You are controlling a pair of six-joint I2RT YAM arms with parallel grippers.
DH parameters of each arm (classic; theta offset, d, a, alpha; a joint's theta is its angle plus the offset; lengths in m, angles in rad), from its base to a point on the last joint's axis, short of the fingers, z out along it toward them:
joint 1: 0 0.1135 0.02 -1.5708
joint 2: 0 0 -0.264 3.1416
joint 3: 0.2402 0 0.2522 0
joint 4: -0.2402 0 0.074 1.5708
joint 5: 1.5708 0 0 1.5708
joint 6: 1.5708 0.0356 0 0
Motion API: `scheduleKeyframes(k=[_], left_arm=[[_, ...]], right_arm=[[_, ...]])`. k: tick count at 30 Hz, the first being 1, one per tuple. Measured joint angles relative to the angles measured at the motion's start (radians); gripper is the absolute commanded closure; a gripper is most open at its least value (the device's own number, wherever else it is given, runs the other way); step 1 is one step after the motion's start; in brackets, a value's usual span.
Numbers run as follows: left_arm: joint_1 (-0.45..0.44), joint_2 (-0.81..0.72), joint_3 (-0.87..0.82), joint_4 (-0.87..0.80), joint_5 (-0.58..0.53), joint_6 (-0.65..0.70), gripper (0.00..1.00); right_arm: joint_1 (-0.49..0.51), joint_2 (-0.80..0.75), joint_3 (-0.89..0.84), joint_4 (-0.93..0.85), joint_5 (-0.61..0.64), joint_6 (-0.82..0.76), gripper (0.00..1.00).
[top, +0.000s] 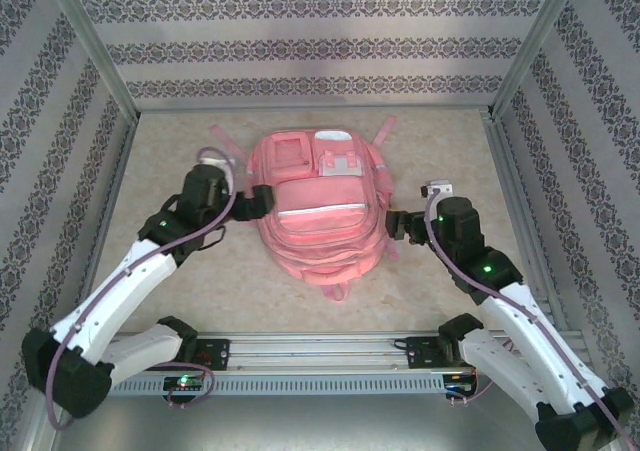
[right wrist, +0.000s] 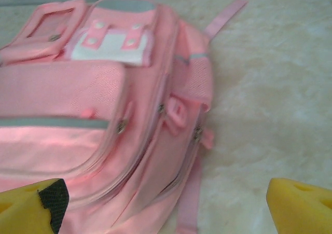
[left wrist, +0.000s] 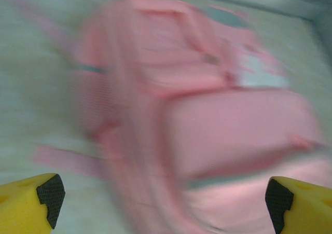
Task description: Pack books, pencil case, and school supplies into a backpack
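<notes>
Nearest me, the left pincer (top: 262, 201) sits just beside the left flank of the pink backpack (top: 315, 206), its fingers spread wide and holding nothing. The right pincer (top: 398, 226) is just beside the other flank, equally spread and empty. The backpack lies flat in the middle of the counter (top: 200, 271), front pockets up and zips seemingly shut. I cannot tell what is inside. Its straps trail towards the far wall.

One backpack (top: 312, 216), two grippers flanking it, left gripper (top: 262, 201), right gripper (top: 397, 226), two straps (top: 385, 131) at its far end.
</notes>
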Motion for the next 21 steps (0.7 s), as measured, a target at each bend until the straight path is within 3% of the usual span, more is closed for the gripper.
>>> scheduleKeyframes(k=[3,7,11,16,21], left_arm=[[0.13,0.009,-0.14,0.073,-0.119,0.068,0.0],[0.188,0.069,-0.349,0.223,-0.184,0.196,0.0],[0.256,0.098,-0.502,0.529,-0.159,0.276,0.0],[0.35,0.235,-0.632,0.946,-0.097,0.313,0.0],[0.402,0.396,-0.639,1.261,-0.029,0.34,0.0]], right_arm=[[-0.037,0.05,-0.123,0.186,0.078,-0.043,0.02],[-0.154,0.159,-0.278,0.417,0.081,-0.128,0.02],[-0.281,0.322,-0.338,0.641,0.011,-0.207,0.02],[-0.414,0.446,-0.342,0.827,-0.032,-0.2,0.02],[-0.446,0.566,-0.358,1.079,-0.098,-0.168,0.02]])
